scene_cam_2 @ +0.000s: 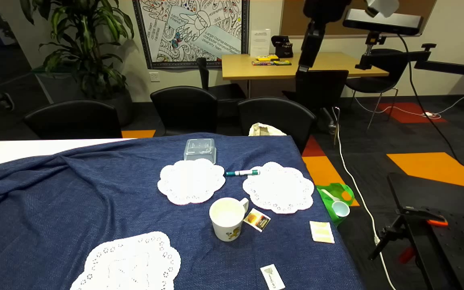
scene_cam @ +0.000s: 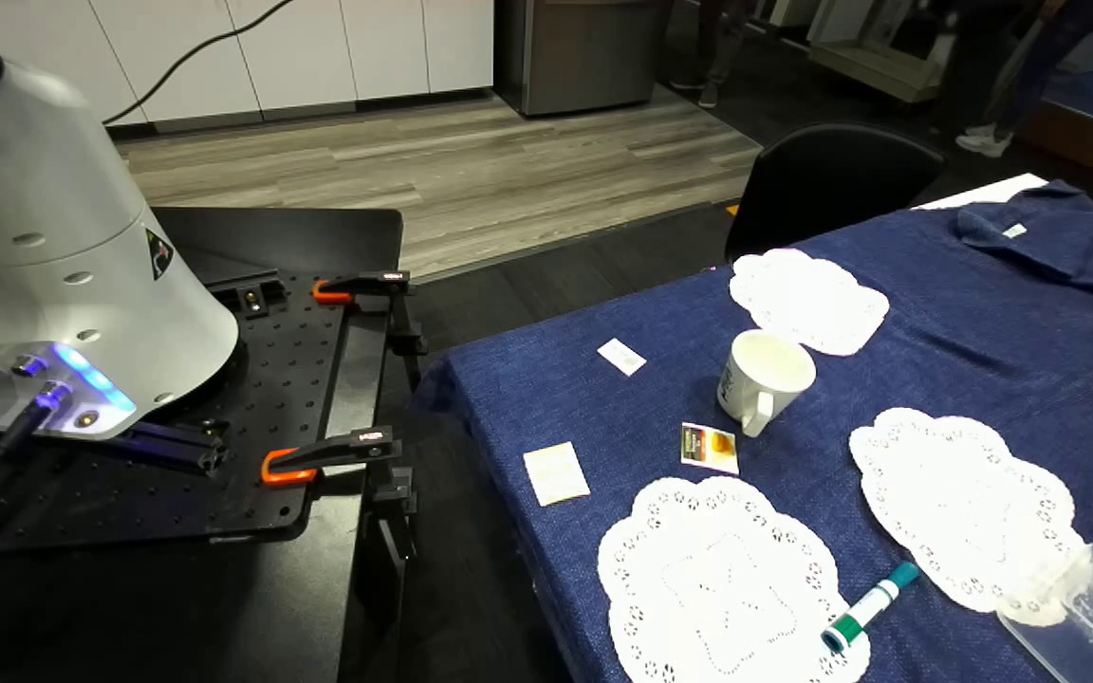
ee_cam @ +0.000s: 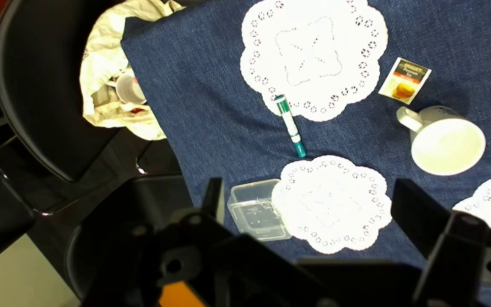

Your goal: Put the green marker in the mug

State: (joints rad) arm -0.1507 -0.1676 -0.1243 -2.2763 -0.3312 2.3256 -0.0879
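The green marker lies on the blue cloth in both exterior views (scene_cam: 873, 604) (scene_cam_2: 242, 172) and in the wrist view (ee_cam: 290, 123). Its green end rests on the edge of a lace doily, and its teal cap end points towards another doily. The white mug stands upright, apart from the marker, in both exterior views (scene_cam: 763, 379) (scene_cam_2: 227, 219) and in the wrist view (ee_cam: 446, 143). I see only pale inside in it. My gripper (ee_cam: 309, 184) is open and empty, high above the table. One black finger of it (scene_cam_2: 311, 46) hangs at the top of an exterior view.
Three white doilies lie on the cloth, one between marker and table edge (ee_cam: 313, 51). A clear plastic box (ee_cam: 258, 217) touches another doily. A tea packet (ee_cam: 405, 81) lies beside the mug. Small sachets (scene_cam: 557, 473) lie near the edge. Black chairs (scene_cam_2: 276, 117) stand behind the table.
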